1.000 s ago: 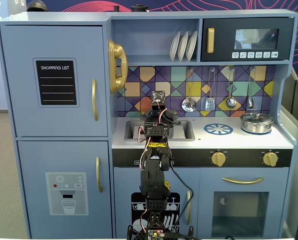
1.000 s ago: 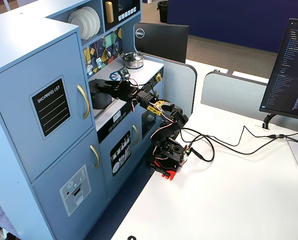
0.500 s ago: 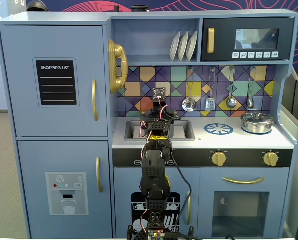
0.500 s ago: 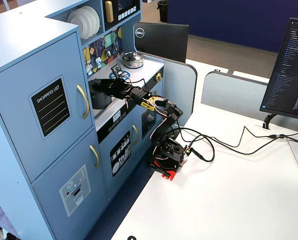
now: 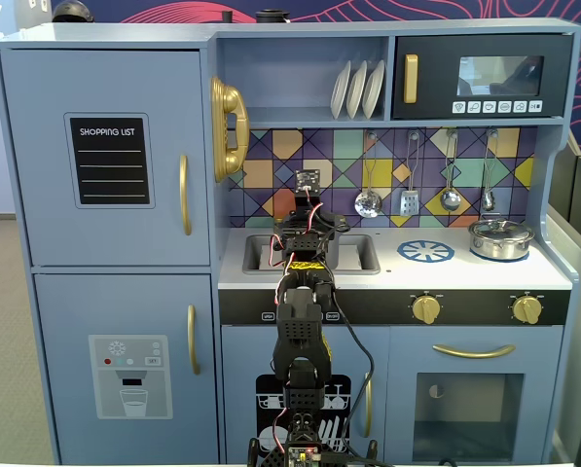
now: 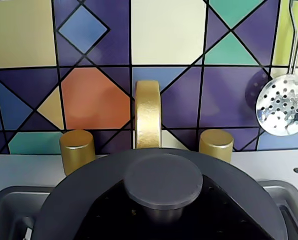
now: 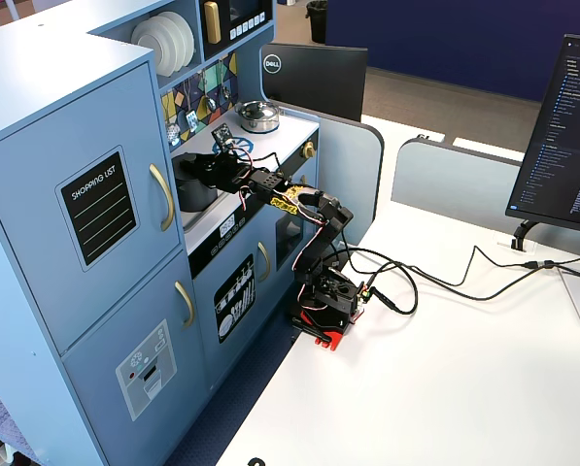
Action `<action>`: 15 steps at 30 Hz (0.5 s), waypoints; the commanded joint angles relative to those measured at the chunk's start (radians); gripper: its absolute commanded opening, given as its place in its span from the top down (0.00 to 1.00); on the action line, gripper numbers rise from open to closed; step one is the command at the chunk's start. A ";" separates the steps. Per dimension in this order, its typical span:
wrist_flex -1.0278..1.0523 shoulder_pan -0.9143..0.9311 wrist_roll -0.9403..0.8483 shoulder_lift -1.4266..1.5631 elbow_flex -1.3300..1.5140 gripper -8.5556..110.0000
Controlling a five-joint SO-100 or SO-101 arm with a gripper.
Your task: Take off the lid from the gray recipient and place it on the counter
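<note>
1. The arm is being seen stretched out from its base on the white desk toward the blue toy kitchen, with the gripper (image 7: 200,167) being held over the sink area of the counter (image 7: 270,136).
2. The lid (image 6: 163,180) is being shown from close by in the wrist view, its round flat knob facing the camera and its dark gray disc filling the lower part of the picture.
3. The gray recipient (image 7: 194,191) is being seen in a fixed view as a dark cylinder standing in the recessed sink, directly beneath the gripper.
4. The gripper's fingers are being hidden in all views, so it cannot be told whether they are apart, together, or clamped on the lid.
5. The gold faucet (image 6: 148,114) and its two gold taps are being seen just behind the lid in the wrist view, against the coloured tiled backsplash.
6. A slotted spoon (image 6: 283,105) is being shown hanging at the right of the wrist view.
7. The silver steel pot (image 5: 500,237) is being seen at the right end of the counter, well apart from the arm, beside the printed blue burner (image 5: 425,252).
</note>
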 commanded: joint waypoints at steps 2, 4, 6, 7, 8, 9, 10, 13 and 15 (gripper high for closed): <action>-0.040 -0.012 0.000 0.038 -0.051 0.93; -0.040 -0.017 -0.006 0.057 -0.054 0.93; -0.032 -0.018 -0.015 0.067 -0.072 0.93; -0.029 -0.018 -0.018 0.072 -0.083 0.93; -0.023 -0.017 -0.020 0.078 -0.091 0.93; -0.018 -0.017 -0.020 0.084 -0.098 0.93; -0.015 -0.012 -0.020 0.087 -0.103 0.93; -0.008 0.002 -0.025 0.103 -0.110 0.93; -0.006 0.012 -0.026 0.110 -0.112 0.93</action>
